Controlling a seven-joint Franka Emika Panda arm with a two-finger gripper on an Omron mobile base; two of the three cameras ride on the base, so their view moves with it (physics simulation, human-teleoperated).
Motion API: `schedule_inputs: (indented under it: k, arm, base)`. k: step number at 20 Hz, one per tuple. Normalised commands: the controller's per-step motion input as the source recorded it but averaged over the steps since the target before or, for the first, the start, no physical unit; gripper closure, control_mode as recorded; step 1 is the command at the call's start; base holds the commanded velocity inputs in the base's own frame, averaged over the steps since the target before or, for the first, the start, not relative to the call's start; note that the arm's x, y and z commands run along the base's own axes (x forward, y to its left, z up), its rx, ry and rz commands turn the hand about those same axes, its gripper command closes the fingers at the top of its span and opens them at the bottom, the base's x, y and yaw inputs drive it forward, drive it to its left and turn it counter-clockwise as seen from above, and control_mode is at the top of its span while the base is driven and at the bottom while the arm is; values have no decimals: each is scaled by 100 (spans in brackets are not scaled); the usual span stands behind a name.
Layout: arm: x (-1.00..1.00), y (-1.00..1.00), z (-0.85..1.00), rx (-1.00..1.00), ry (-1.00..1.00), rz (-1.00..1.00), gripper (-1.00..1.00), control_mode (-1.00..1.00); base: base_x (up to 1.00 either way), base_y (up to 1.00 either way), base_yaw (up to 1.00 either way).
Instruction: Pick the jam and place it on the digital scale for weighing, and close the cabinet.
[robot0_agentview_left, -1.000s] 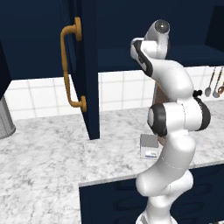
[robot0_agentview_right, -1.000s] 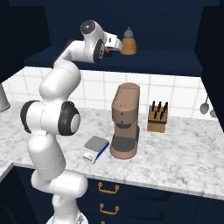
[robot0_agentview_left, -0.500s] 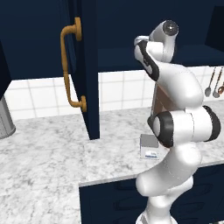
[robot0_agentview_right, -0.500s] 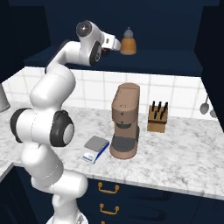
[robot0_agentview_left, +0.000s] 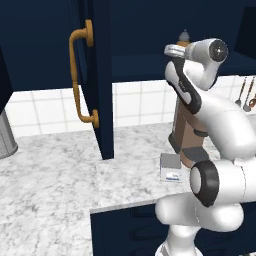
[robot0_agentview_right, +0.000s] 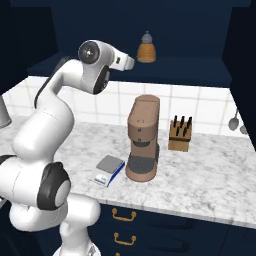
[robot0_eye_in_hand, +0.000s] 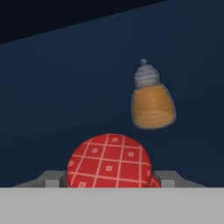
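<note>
- The end effector brackets the jam at six o'clock in the hand view, seemingly pinching it, to lift it off the cabinet shelf.
- The orange bottle stands at one o'clock of the jam.
- The digital scale waits on the worktop.

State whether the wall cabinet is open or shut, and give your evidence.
Open: the cabinet door juts edge-on over the counter, exposing the orange bottle inside.

red checked jam, orange bottle with grey cap, navy cabinet
</note>
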Motion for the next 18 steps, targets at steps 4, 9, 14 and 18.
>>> schedule_inputs:
  k: [4, 9, 14, 18]
  arm:
    - [-100, -2, 61, -7, 21, 6, 100, -100]
    - [-100, -7, -8, -9, 4, 12, 100, -100]
    - [-84, -26, -67, -1, 3, 29, 100, -100]
    - [-48, -36, -87, 0, 0, 45, 100, -100]
  base:
    - [0, 0, 0]
    - [0, 0, 0]
    - [0, 0, 0]
    - [0, 0, 0]
